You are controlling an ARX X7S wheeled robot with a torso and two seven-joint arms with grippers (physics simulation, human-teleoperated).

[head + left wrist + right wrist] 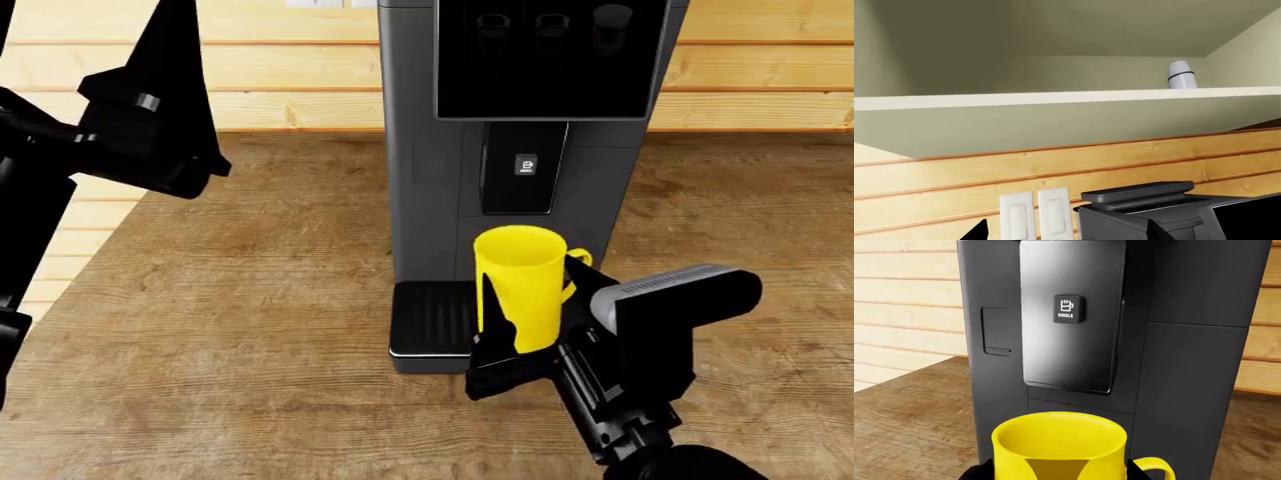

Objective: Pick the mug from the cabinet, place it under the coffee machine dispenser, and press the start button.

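The yellow mug stands upright in front of the dark grey coffee machine, over the right part of the ribbed drip tray. Its handle points right and its base is hidden. My right gripper is shut on the mug, one black finger on each side. The black coffee machine dispenser with its white icon hangs just above and behind the mug. Cup icons show on the glossy panel; I cannot tell which is the start button. My left gripper is open and holds nothing, raised near the cabinet.
A white bottle stands at the back of the cabinet shelf. Two white wall switches sit beside the machine's top. The left arm hangs high at the left. Wooden counter surrounds the machine, with plank wall behind.
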